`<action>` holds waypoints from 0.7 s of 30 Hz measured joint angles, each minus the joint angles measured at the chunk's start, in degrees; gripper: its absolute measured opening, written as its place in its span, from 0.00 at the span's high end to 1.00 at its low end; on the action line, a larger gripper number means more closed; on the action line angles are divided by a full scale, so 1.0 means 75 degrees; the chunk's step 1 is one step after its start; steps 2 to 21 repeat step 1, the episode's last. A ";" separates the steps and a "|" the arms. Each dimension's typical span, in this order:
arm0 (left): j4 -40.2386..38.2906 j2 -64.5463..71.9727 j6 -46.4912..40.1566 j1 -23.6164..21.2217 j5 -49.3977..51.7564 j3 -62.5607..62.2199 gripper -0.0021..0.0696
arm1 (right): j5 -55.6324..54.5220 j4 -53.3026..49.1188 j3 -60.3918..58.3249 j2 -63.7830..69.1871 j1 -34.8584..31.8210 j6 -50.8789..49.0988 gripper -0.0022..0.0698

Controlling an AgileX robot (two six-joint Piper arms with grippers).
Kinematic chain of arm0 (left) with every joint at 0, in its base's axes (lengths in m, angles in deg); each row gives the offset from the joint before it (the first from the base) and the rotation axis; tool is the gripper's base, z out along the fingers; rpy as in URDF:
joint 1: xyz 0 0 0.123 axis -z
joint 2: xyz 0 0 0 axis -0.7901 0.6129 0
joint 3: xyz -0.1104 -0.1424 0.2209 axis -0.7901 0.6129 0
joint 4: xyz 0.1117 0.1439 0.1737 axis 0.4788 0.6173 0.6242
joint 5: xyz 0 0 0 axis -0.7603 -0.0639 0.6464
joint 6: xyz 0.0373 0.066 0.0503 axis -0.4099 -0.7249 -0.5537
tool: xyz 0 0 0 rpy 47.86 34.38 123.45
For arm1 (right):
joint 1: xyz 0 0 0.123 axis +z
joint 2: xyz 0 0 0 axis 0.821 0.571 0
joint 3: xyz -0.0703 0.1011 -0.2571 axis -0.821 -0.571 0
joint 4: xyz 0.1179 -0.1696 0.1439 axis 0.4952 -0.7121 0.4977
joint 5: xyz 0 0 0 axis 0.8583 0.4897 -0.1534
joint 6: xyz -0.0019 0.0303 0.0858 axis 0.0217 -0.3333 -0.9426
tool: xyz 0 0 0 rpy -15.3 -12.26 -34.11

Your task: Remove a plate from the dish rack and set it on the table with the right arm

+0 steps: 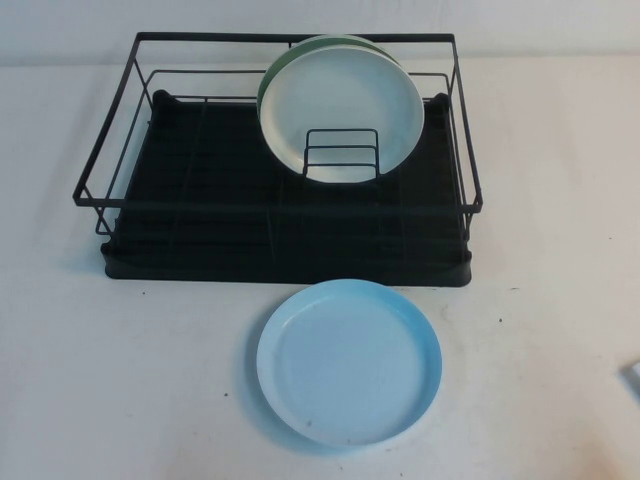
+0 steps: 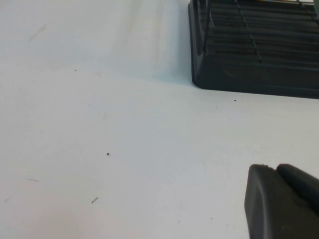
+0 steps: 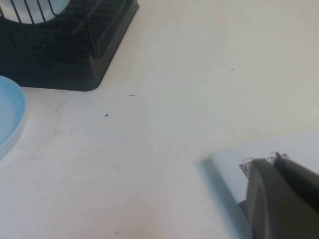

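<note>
The light sky-blue plate [image 1: 349, 362] lies flat on the white table [image 1: 120, 380], just in front of the black wire dish rack [image 1: 285, 215]. Its edge also shows in the right wrist view [image 3: 10, 117]. Neither gripper shows in the high view. My right gripper [image 3: 273, 160] is shut and empty, low over the table off to the plate's right, with a corner of the rack [image 3: 60, 55] beyond it. My left gripper [image 2: 273, 168] is shut and empty over bare table, left of the rack's corner [image 2: 259, 59].
A pale mint-white plate [image 1: 345, 110] stands upright in the rack's small wire holder, with a green plate [image 1: 272, 85] behind it. A white card with a printed code [image 3: 259, 159] lies on the table under my right gripper; its corner shows in the high view [image 1: 633, 375].
</note>
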 joint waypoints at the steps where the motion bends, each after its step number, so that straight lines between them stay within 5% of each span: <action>1: 0.0000 0.0000 0.0000 0.0000 0.0000 0.0000 0.98 | 0.0000 0.0000 0.0000 0.0000 0.0000 0.0000 1.00; 21: 0.0000 0.0000 0.0000 0.0000 0.0000 0.0000 0.98 | 0.0000 0.0000 0.0000 0.0000 0.0000 0.0000 1.00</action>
